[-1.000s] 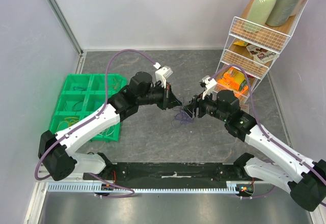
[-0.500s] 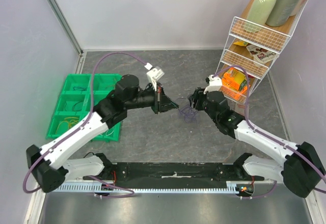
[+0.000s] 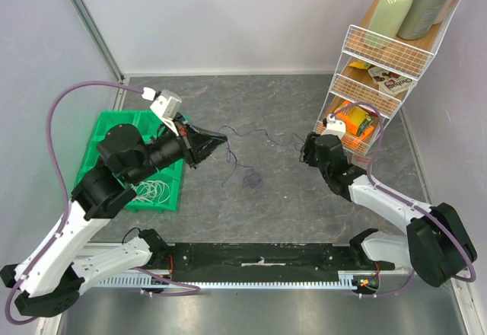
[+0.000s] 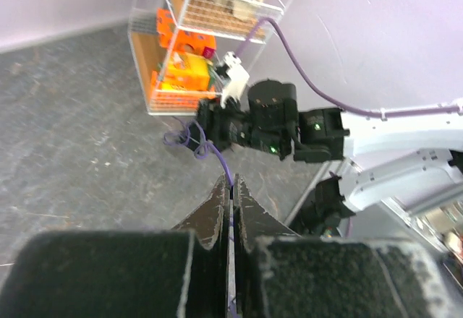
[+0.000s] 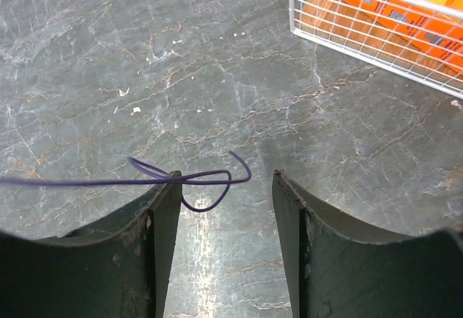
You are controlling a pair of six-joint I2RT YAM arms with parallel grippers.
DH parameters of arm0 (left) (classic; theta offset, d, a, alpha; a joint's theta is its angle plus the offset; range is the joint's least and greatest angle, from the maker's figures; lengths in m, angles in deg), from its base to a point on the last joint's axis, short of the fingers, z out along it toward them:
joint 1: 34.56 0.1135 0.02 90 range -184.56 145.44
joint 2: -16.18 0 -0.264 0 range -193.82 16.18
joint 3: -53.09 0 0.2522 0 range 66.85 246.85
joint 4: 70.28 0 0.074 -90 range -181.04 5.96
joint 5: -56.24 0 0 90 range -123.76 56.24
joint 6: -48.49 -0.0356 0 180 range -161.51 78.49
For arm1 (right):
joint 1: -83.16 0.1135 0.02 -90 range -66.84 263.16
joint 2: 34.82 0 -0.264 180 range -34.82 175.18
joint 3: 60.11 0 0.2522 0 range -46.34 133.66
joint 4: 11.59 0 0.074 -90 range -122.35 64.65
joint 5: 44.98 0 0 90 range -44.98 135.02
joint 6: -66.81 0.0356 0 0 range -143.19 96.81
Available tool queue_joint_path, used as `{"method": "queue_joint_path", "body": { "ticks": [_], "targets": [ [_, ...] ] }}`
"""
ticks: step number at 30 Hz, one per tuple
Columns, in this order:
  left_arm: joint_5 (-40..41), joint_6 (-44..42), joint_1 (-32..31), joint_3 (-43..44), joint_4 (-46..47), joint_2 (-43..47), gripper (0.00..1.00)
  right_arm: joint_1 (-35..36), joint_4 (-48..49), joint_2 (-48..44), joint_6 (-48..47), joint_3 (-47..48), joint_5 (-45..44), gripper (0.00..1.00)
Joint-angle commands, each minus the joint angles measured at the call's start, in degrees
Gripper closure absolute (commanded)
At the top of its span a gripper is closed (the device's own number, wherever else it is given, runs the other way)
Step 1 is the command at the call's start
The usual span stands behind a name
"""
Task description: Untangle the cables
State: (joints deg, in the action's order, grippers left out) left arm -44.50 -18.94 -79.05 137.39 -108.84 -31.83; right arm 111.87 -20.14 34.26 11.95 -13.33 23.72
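A thin purple cable [image 3: 245,177] is stretched over the grey table between the two arms, with a small tangle hanging near the middle. My left gripper [image 3: 219,145] is shut on one end of it; the left wrist view shows the cable [image 4: 219,162] running out from between the closed jaws [image 4: 231,182] toward the right arm [image 4: 271,119]. My right gripper [image 3: 304,150] is open. In the right wrist view [image 5: 224,188] the cable's looped far end [image 5: 210,181] hangs above the table against the left finger [image 5: 163,209], not clamped. The other coloured wires do not show on the table.
A green compartment bin [image 3: 114,133] sits at the left, with white wires [image 3: 152,190] in its near cell. A white wire rack [image 3: 373,76] with orange packs and bottles stands at the right, close behind the right gripper; it also shows in the right wrist view [image 5: 376,36].
My left arm has drawn back to the left with the purple cable, stretching it out. My right gripper has let go, opened and moved back toward the rack.
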Motion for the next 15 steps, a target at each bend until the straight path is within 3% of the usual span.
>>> {"method": "queue_joint_path", "body": {
  "ticks": [1, 4, 5, 8, 9, 15],
  "targets": [
    [6.78, -4.11, -0.16, 4.60, -5.08, -0.86, 0.98, -0.23, -1.69, -0.70, -0.68, 1.35, 1.35, 0.41],
    [6.44, -4.11, -0.16, 5.21, -4.82, -0.33, 0.98, -0.50, -2.66, -0.35, -2.26, 1.96, 3.19, 0.46],
    [6.26, -3.94, -0.25, 5.91, -5.43, -0.51, 0.98, -0.76, -3.53, -0.26, -2.26, 2.31, 2.76, 0.54],
    [6.35, -3.67, -0.25, 7.59, -7.10, -1.21, 0.98, -1.20, -3.89, -0.08, -2.70, 2.41, 3.19, 0.91],
    [6.52, -3.84, -0.25, 7.85, -7.46, -1.21, 0.98, -1.37, -3.98, -0.17, -2.96, 2.41, 3.63, 0.98],
    [13.37, -3.59, -0.25, 9.79, -10.80, -0.51, 0.98, -1.81, -7.75, -1.14, -3.14, 3.28, 1.26, 1.00]
  ]
}}
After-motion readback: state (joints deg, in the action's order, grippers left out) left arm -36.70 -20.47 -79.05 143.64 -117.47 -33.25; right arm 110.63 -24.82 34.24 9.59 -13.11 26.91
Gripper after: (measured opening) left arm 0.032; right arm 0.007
